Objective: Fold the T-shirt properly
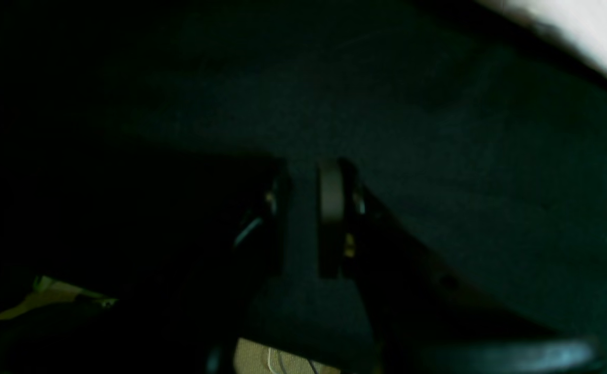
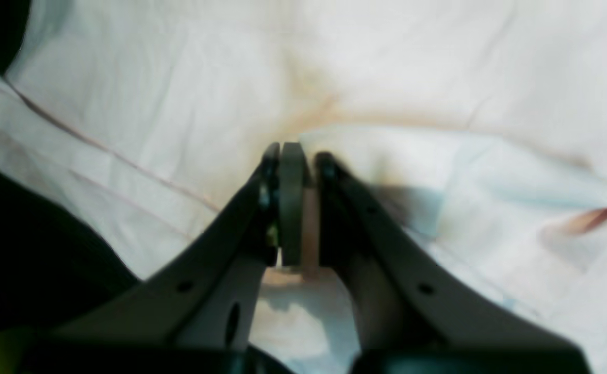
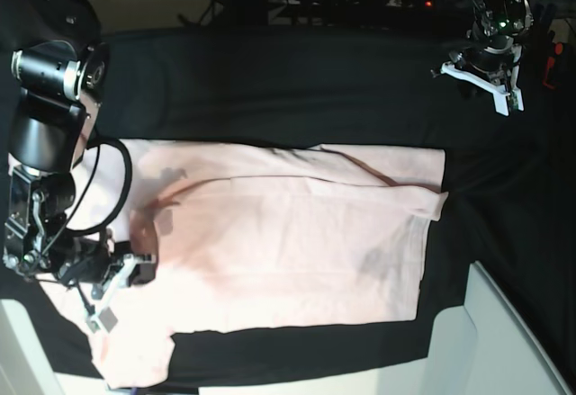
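Fingers (image 1: 331, 192) of the left gripper (image 1: 303, 208), in the left wrist view, stand a narrow gap apart with only dark cloth visible between them; nothing is held there, and the frame is too dim to judge contact with the black table cloth (image 1: 438, 156) beneath. A pale strip of the T-shirt (image 1: 583, 36) shows only at the far upper corner of that view, well apart from this gripper. In the right wrist view, the right gripper (image 2: 298, 171) is closed, its jaws nearly together on a thin pinkish fold that appears to be T-shirt fabric; the T-shirt fills the picture around it, with a hemmed edge running beside the gripper and a folded-over flap just past the tips. In the base view, the T-shirt lies spread flat on the black table cloth, plain side up, one sleeve lying folded over along its far edge; the right gripper sits at one end of the T-shirt, the left gripper well clear of it, above the table's far corner. Judgement: a fold is being started from the right gripper's end; the next move calls for letting go of that pinched edge without dragging the body. Hard to make out: how many layers are pinched, any lettering, and the T-shirt's corner cut off at the frame's bottom.
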### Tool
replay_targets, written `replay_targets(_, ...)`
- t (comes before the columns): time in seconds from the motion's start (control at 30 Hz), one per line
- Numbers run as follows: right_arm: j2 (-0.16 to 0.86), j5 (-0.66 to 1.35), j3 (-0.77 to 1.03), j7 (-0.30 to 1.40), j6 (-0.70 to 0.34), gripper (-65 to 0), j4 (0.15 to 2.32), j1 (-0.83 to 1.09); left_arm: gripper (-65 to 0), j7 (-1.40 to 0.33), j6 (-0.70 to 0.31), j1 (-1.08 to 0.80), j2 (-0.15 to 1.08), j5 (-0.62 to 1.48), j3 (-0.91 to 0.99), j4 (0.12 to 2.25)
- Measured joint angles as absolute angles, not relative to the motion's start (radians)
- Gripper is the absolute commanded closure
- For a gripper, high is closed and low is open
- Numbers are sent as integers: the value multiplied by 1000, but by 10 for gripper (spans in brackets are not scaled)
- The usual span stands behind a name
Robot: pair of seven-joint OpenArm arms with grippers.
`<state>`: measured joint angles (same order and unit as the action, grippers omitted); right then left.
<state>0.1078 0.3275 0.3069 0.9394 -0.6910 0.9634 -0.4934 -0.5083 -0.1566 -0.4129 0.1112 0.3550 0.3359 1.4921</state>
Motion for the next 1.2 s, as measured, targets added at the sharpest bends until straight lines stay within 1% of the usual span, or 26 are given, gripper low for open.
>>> replay_targets(0.1,110,327,299,932,-691,-7,963,-501,-84,-508,-157,-414,111,355,336,1492)
replay_targets(0.13,111,326,293,932,-691,-23,962,-501,-84,-508,-157,-414,111,355,336,1492)
replay_targets(0.17,111,327,289,933,-691,-52,953,-505,-84,-508,-157,-413,111,355,336,1492)
replay_targets(0.2,109,327,289,932,-691,-91,944,-510,-84,-508,-157,-413,111,355,336,1492)
replay_targets(0.23,108,327,289,932,-691,-144,937,-513,-86,-508,-157,-413,111,355,336,1492)
replay_targets(0.3,107,331,290,927,-691,-257,925,-516,-86,-508,-157,-414,111,355,336,1492)
replay_targets(0.37,107,334,295,928,-691,-395,925,-514,-87,-508,-157,-413,111,355,336,1492)
replay_targets(0.4,110,334,297,928,-691,-445,926,-513,-87,-508,-157,-413,111,355,336,1492)
replay_targets(0.43,111,334,306,929,-692,-492,927,-513,-89,-508,-157,-413,111,355,336,1492)
replay_targets(0.47,107,335,343,935,-692,-506,928,-513,-91,-508,-157,-414,110,355,336,1492)
replay_targets(0.53,98,339,463,941,-692,-505,961,-503,-92,-509,-157,-413,110,355,335,1492)
replay_targets(0.63,103,334,671,997,-691,-505,1102,-445,-94,-509,-157,-414,111,360,337,1492)
replay_targets(0.73,101,335,884,1036,-690,-486,1234,-361,-94,-516,-157,-416,110,363,337,1492)
replay_targets(0.8,60,333,1049,1032,-687,-483,1295,-313,-94,-516,-157,-415,111,362,336,1492)
replay_targets(0.87,17,325,1178,1049,-692,-485,1308,-281,-94,-516,-157,-413,109,363,334,1492)
replay_targets(0.93,10,313,1231,1065,-687,-487,1303,-249,-94,-516,-157,-410,111,363,332,1492)
replay_targets(1.0,26,333,1244,1015,-690,-487,1279,-229,-94,-515,-157,-405,111,363,333,1492)
replay_targets(1.1,41,339,1246,957,-689,-487,1196,-227,-94,-516,-157,-405,111,363,331,1493)
replay_targets(1.2,48,354,1294,936,-691,-487,1087,-226,-94,-516,-157,-405,112,363,331,1493)
